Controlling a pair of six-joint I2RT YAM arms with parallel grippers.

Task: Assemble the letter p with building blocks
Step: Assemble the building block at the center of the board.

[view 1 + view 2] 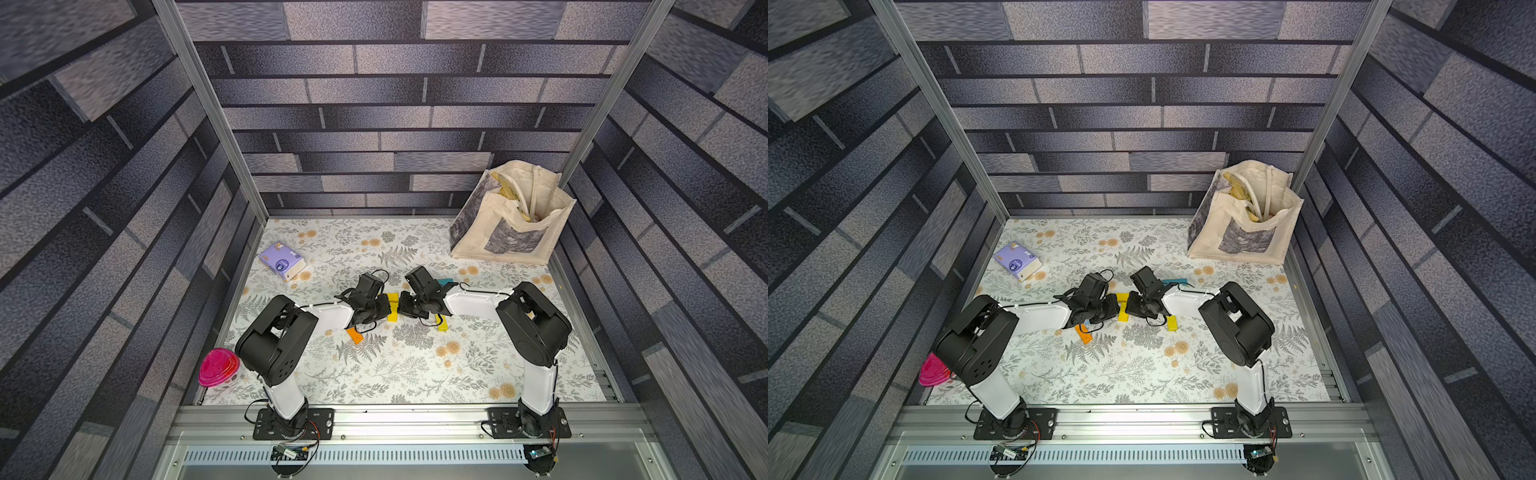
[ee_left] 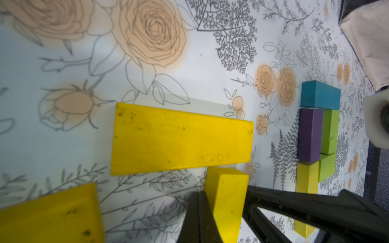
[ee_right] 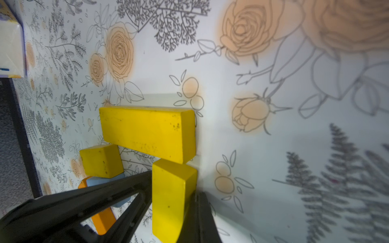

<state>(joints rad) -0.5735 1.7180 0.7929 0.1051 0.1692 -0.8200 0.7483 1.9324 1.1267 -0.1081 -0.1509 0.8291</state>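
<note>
Two grippers stood tip to tip near the middle of the desk (image 1: 415, 374) in both top views, the left gripper (image 1: 381, 309) and the right gripper (image 1: 406, 308) flanking a short yellow block (image 1: 392, 313). An orange block (image 1: 355, 335) lay just toward the front edge. A yellow-green block (image 1: 442, 323) and a teal block (image 1: 446, 282) lay on the right gripper's side. A tissue packet (image 1: 282, 259) sat by the left edge, a cloth bag (image 1: 511, 220) filled the far right corner, and a pink dish (image 1: 218, 368) sat near the front left corner. From the left wrist, the left gripper (image 2: 199, 212) was closed and empty. Its tip pressed one side of the short yellow block (image 2: 227, 199) while the right gripper (image 2: 250, 190) touched the opposite side. That block butted against one end of a long yellow block (image 2: 181, 138) lying flat, and a third yellow block (image 2: 48, 216) lay apart. Toward the right edge the teal block (image 2: 320, 94), a purple block (image 2: 309, 134) and lime green blocks (image 2: 329, 132) sat touching. From the right wrist, the right gripper (image 3: 199, 206) was also closed on nothing and rested against the short yellow block (image 3: 172, 199). A light blue block (image 3: 105, 181) and the orange block (image 3: 103, 221) showed partly behind the left gripper (image 3: 147, 181).
</note>
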